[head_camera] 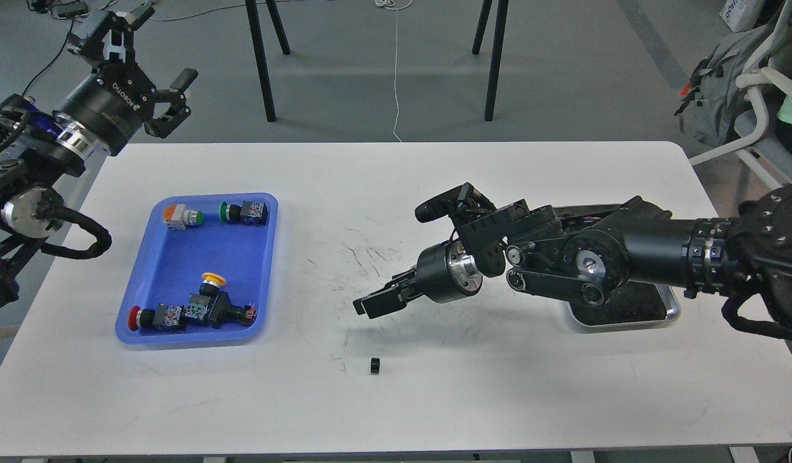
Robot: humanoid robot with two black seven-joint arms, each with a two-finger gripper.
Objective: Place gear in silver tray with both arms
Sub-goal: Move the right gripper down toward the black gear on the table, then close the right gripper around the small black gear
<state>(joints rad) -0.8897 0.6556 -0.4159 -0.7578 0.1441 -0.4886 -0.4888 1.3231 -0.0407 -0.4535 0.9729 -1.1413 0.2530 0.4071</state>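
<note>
Right hand [368, 304] above gear [373, 366], lower centre; cannot tell if open. You lower, grip it. Left hand [142, 61] open, upper left.
</note>
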